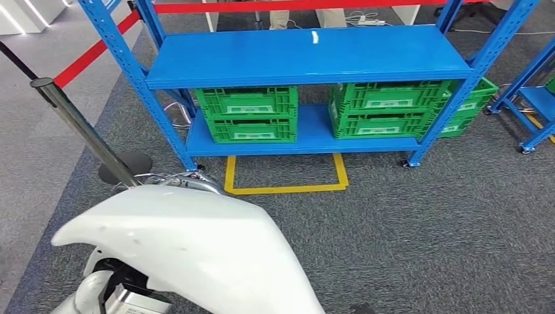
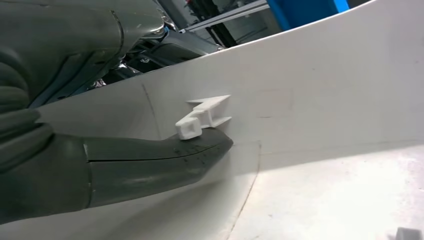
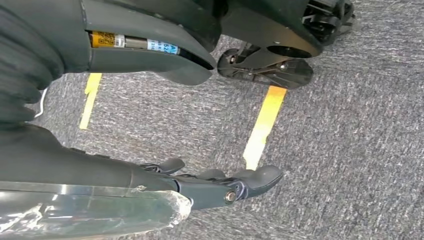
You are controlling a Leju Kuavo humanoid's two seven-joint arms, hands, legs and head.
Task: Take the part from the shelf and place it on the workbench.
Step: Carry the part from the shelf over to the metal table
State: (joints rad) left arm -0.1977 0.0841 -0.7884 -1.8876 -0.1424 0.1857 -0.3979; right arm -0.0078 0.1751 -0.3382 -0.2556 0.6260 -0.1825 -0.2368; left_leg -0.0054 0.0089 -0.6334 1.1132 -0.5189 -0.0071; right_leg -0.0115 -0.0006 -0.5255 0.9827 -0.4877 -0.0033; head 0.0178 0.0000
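Observation:
A large curved white part [image 1: 190,248] fills the lower left of the head view, close in front of my body. My left hand [image 2: 150,165] holds it, the thick grey thumb pressed against the part's smooth white surface [image 2: 310,90] just under a small white clip [image 2: 202,117]. The other fingers are hidden behind the part. My right hand [image 3: 220,187] hangs over the grey carpet with its fingers stretched out and nothing in them. The blue shelf [image 1: 307,55] stands ahead, its upper board bare except for a small white reflection [image 1: 315,36].
Green crates [image 1: 247,113] [image 1: 386,108] sit on the shelf's lower board. A yellow floor outline [image 1: 285,188] lies before it. A metal barrier post [image 1: 78,124] with red belt [image 1: 91,55] stands at left. Another blue shelf [image 1: 533,98] is at right.

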